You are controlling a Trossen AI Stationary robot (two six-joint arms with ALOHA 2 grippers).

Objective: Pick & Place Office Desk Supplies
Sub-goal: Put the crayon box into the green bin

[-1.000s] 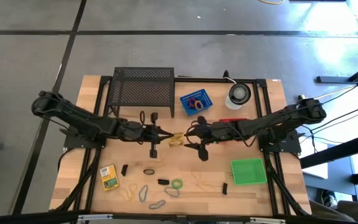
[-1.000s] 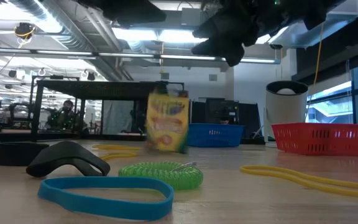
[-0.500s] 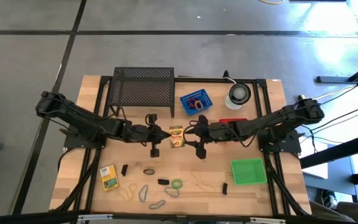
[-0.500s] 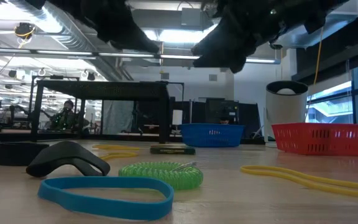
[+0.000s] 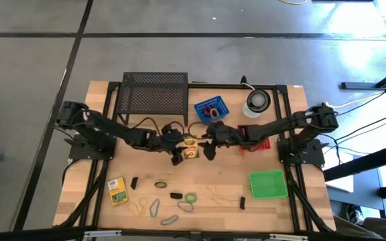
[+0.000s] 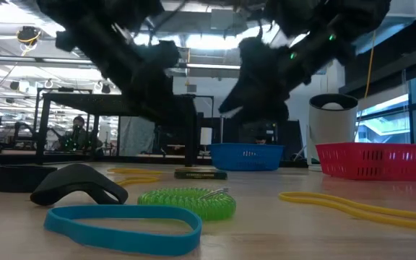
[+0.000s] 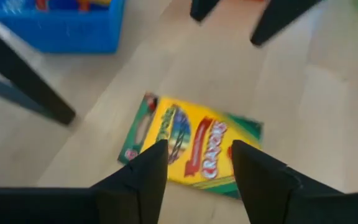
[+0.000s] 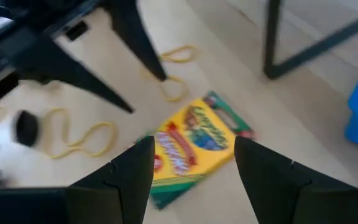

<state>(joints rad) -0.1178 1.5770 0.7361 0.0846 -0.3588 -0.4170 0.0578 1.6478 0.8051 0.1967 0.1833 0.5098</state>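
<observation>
A yellow-green crayon box (image 5: 190, 148) lies flat on the table's middle, face up (image 7: 188, 148) (image 8: 190, 148), and shows as a low slab in the low view (image 6: 201, 173). My left gripper (image 5: 178, 154) (image 7: 197, 171) is open just left of and above it, slanting down. My right gripper (image 5: 208, 146) (image 8: 194, 171) is open just right of it, also slanting down. Each wrist view shows the box between and beyond that gripper's fingers; I see no touch. A second crayon box (image 5: 116, 190), rubber bands (image 5: 154, 206) and black clips (image 5: 175, 195) lie near the front edge.
A black wire-mesh rack (image 5: 154, 94) stands at the far left. Beside it are a blue basket (image 5: 210, 109) with bands and a white cylinder with a black rim. A red basket (image 6: 378, 159) sits under the right arm, a green tray (image 5: 268, 185) at near right.
The crayon box, upright and in the air between the grippers a second ago, has dropped and now lies flat on the table. Both grippers have since sunk toward it, rolled, and tipped more steeply down.
</observation>
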